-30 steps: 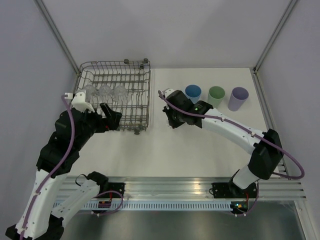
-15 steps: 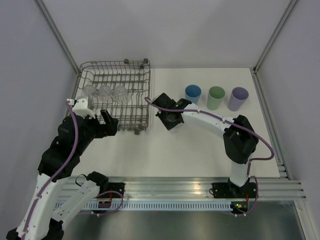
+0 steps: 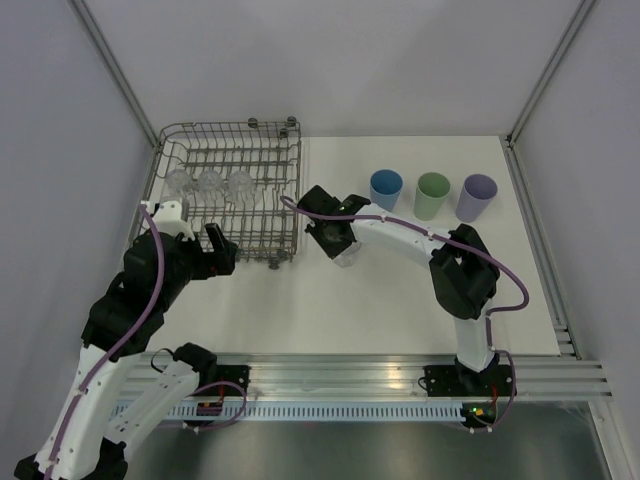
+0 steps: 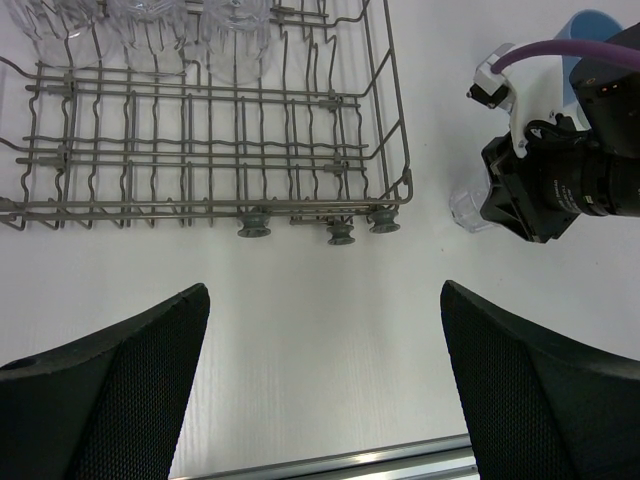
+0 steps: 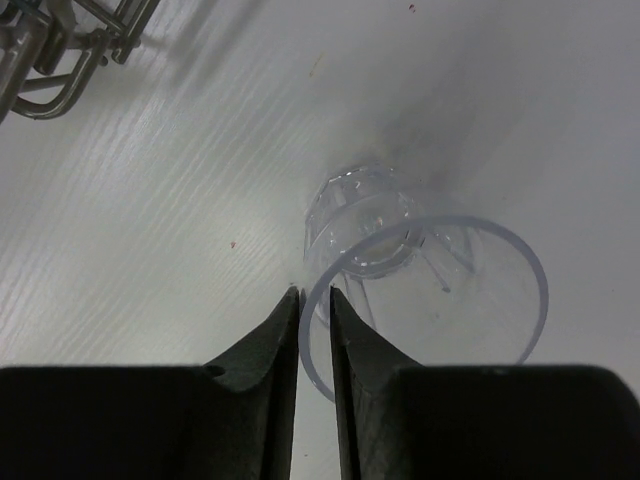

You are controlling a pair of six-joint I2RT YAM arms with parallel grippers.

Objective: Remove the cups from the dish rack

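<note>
While three clear cups sit racked, left fingers gape, right fingers narrowly straddle a fourth cup.

A flat white matte tabletop fills the floor of the booth, faintly streaked where the light grazes it. Plain pale grey wall panels close it in at the back and on both sides, joined by slim aluminium corner posts. A ribbed aluminium rail runs along the near edge. The light is soft and even, and the shadows are faint.
</note>
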